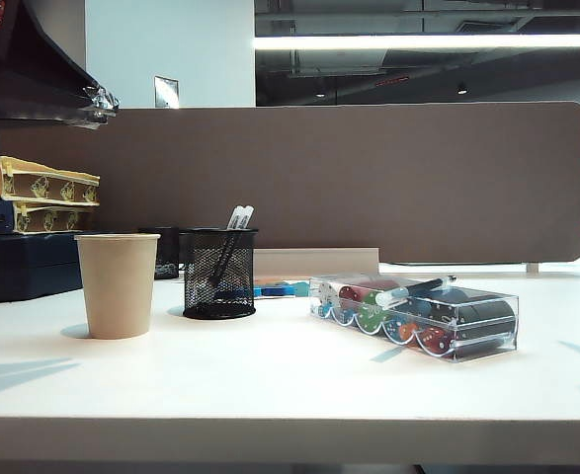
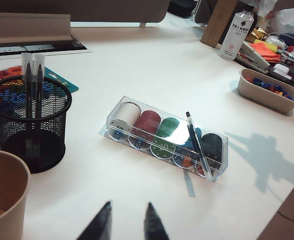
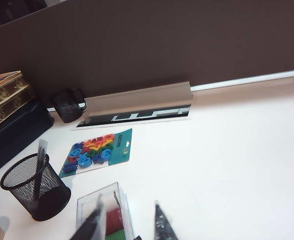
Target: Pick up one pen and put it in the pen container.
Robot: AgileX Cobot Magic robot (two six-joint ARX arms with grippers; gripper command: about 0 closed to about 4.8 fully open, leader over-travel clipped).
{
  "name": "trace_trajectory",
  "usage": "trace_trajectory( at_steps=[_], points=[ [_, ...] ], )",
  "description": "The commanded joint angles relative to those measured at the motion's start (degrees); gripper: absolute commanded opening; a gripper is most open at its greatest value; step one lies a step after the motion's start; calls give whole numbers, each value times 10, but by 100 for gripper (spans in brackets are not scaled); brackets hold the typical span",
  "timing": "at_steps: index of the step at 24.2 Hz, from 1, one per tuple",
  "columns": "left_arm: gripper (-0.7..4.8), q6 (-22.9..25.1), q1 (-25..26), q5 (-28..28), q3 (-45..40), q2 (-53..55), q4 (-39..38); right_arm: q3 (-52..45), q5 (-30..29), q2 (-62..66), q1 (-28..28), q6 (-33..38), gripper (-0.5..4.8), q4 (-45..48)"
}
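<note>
table point(image 1: 290, 385): white desk, brown divider panel point(image 1: 369, 178) along the far edge.
chip box point(image 2: 167, 136): clear plastic, rows of coloured chips inside, lying mid-table; near corner also shows in right wrist view point(image 3: 102, 210).
paper cup point(image 1: 118, 284): beige, upright, just beside the mesh cup on its left in the exterior view.
pen container point(image 1: 219, 273): black wire-mesh cup, upright, between paper cup and chip box; two pens with whitish tops already standing in it.
letter card point(image 3: 97, 151): teal card with coloured letters, flat on the table behind the mesh cup.
pen point(image 2: 198, 145): black barrel, whitish end, lying diagonally on top of the chip box lid, at the end far from the mesh cup.
left gripper point(image 2: 126, 225): over bare table, near side of the chip box; fingers apart, nothing between them; pen is ahead of it and off to one side, well clear, no contact.
right gripper point(image 3: 128, 222): high up, well away from the chip box; fingertips spread, nothing in them; only the pen's dark tip seen in this view.
</note>
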Motion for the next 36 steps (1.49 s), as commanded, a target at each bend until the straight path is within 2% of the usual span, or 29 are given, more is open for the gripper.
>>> trace_trajectory(
  at_steps=[1, 5, 9, 13, 18, 20, 26, 36],
  points=[
    [85, 0, -1, 8, 3, 0, 8, 16, -10, 26, 1, 9, 128, 17],
    [85, 0, -2, 21, 4, 0, 8, 38, -31, 63, 2, 17, 132, 17],
    [86, 2, -27, 21, 8, 2, 13, 61, -47, 90, 2, 17, 132, 18],
    [89, 12, -106, 0, 45, 58, 13, 68, -47, 95, 2, 17, 132, 30],
    [89, 46, -169, -40, 88, 124, 13, 68, -47, 96, 2, 17, 132, 30],
    [89, 61, -196, -50, 122, 183, 13, 68, -44, 96, 1, 17, 150, 31],
    [89, 72, -215, -54, 172, 277, 12, 78, -27, 107, 1, 16, 151, 34],
    [90, 72, -230, -65, 192, 325, 2, 131, -24, 168, 1, 17, 160, 35]
  ],
)
